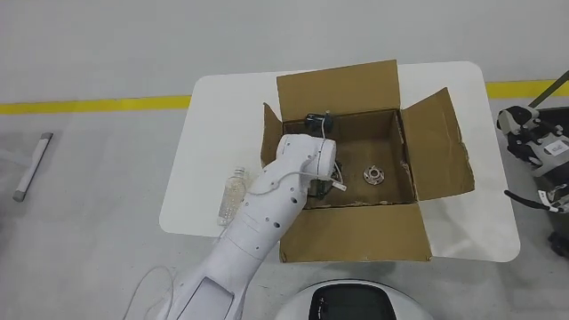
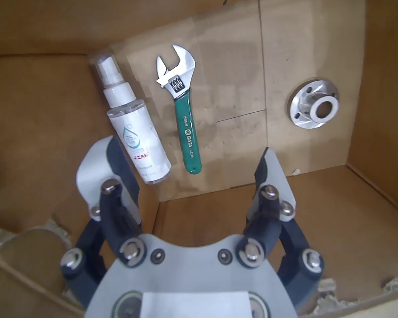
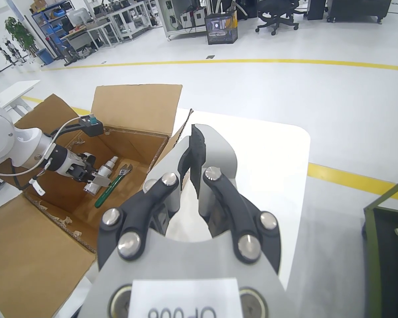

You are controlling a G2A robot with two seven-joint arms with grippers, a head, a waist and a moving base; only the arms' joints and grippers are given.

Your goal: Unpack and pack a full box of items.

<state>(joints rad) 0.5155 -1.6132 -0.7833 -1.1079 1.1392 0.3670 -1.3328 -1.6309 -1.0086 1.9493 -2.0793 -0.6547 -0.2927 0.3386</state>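
White tabletop [image 1: 213, 142] with rounded corners carries an open cardboard box [image 1: 356, 236], its four flaps folded outward, on a pale grey floor crossed by yellow lines [image 1: 89, 105].

Our left gripper [image 2: 189, 149] sits down inside the box, fingers spread wide and holding nothing. Just ahead of its fingertips we see two things lying flat on the brown box bottom. One is a clear spray bottle [image 2: 135, 124] with a white pump head and a printed label, its base right at one dark rubber pad [image 2: 121, 167]. Beside it is a wrench [image 2: 181, 107] with a shiny steel head and a glossy green handle. The two lie nearly parallel, close but apart.

Farther off, out past the other finger and near a box wall, sits a round machined metal flange [image 2: 313, 103] with a centre bore and small bolt holes. Cardboard walls close in around the gripper, and their torn edges show frayed corrugation and paper crumbs.

Outside the box, beside the left arm, a clear plastic bottle [image 1: 232, 194] lies on the table.

Our right gripper [image 3: 196, 135] hangs past the table's edge beyond a box flap, its ribbed black pads pressed together on nothing. Behind it we see workbenches and office chairs [image 3: 278, 4].
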